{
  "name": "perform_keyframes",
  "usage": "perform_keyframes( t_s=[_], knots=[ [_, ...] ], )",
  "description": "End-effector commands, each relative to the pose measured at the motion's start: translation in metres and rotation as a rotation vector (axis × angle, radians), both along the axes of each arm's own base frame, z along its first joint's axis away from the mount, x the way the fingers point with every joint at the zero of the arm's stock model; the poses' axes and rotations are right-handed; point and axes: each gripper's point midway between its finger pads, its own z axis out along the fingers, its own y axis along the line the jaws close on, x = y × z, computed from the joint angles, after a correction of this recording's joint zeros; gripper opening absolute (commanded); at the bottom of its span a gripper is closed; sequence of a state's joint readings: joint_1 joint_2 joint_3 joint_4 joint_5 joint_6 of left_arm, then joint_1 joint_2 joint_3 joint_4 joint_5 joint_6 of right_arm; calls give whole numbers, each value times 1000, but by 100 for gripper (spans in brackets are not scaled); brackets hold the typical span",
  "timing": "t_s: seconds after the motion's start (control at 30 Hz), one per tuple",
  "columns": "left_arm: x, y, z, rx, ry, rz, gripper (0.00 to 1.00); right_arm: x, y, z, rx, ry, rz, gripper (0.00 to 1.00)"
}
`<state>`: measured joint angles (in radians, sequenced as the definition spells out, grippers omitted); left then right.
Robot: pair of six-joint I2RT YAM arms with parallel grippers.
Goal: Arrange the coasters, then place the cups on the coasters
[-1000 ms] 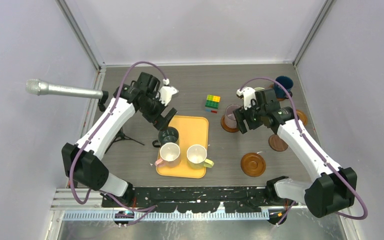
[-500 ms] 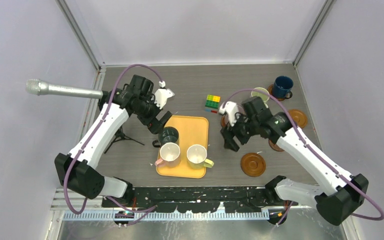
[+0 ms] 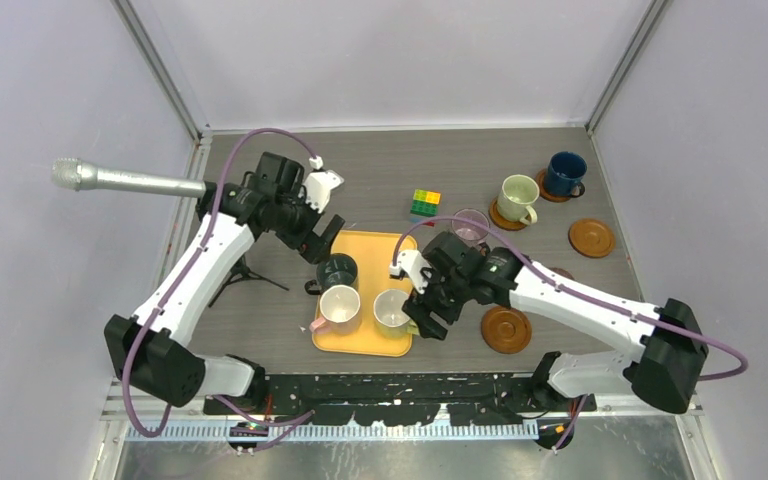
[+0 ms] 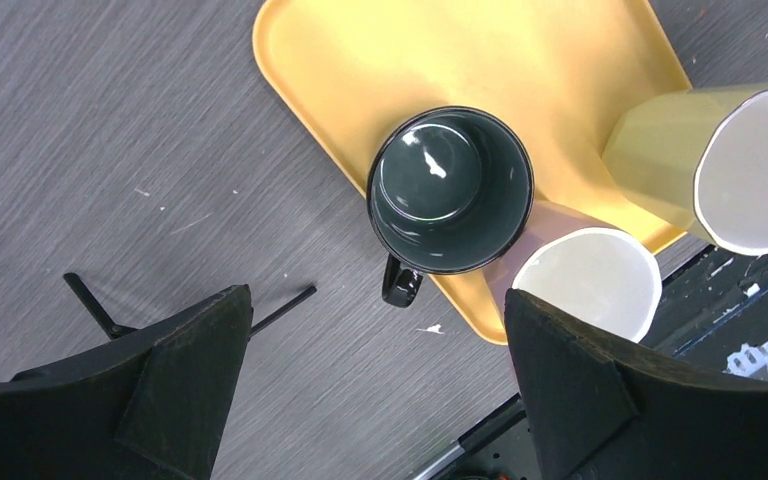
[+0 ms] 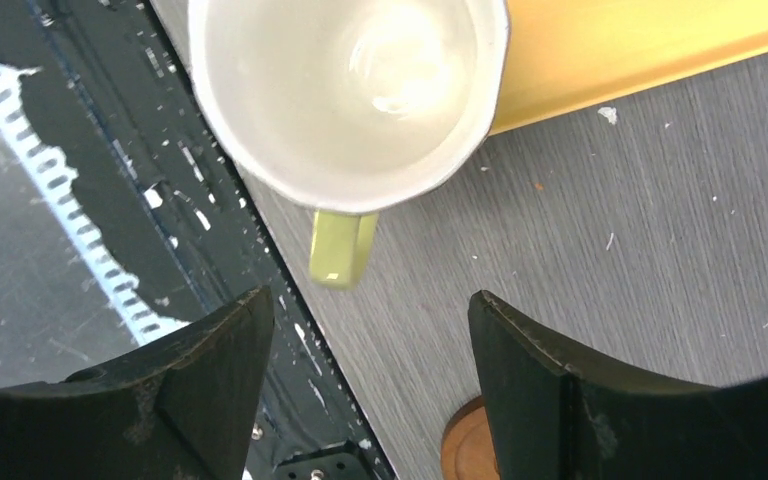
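Observation:
On the yellow-orange tray stand a dark green cup, a pink-cream cup and a pale yellow cup. My right gripper hangs open just right of the pale yellow cup, whose handle points between the fingers of that gripper. My left gripper is open above the tray's far left corner; the dark green cup lies ahead of this gripper. A light green cup and a navy cup sit on coasters. The mauve cup is half hidden by the right arm.
Bare coasters lie at the right and front right; the latter shows at the right wrist view's bottom edge. A multicoloured cube sits mid-table. A microphone on a stand juts in from the left. The black front rail is close.
My right arm has swung from the mauve cup at the back right down to the pale yellow cup at the front, still open. The left gripper hardly moved.

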<state>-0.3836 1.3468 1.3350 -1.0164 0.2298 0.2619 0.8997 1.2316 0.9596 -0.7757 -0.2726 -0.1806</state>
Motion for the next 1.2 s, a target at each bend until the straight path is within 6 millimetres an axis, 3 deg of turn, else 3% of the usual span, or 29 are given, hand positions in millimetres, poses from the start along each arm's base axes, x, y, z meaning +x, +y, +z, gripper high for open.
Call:
perform_keyframes(
  t_s=[0.0, 0.13, 0.53, 0.67, 0.9, 1.17],
  knots=[
    [5, -1, 25, -55, -102, 36, 100, 21, 20, -4, 34, -77, -100, 75],
    [6, 2, 31, -61, -154, 49, 100, 27, 27, -19, 17, -106, -121, 71],
    [2, 4, 22, -65, -160, 54, 100, 27, 37, -46, 9, -100, -72, 52],
    [5, 3, 20, -64, -159, 48, 100, 30, 37, -47, 6, -115, -71, 33],
    [10, 1, 22, -62, -167, 33, 100, 33, 26, -29, 18, -173, -75, 1],
    [18, -7, 30, -79, -168, 10, 100, 58, 6, 39, 145, -184, -119, 0]
  ],
)
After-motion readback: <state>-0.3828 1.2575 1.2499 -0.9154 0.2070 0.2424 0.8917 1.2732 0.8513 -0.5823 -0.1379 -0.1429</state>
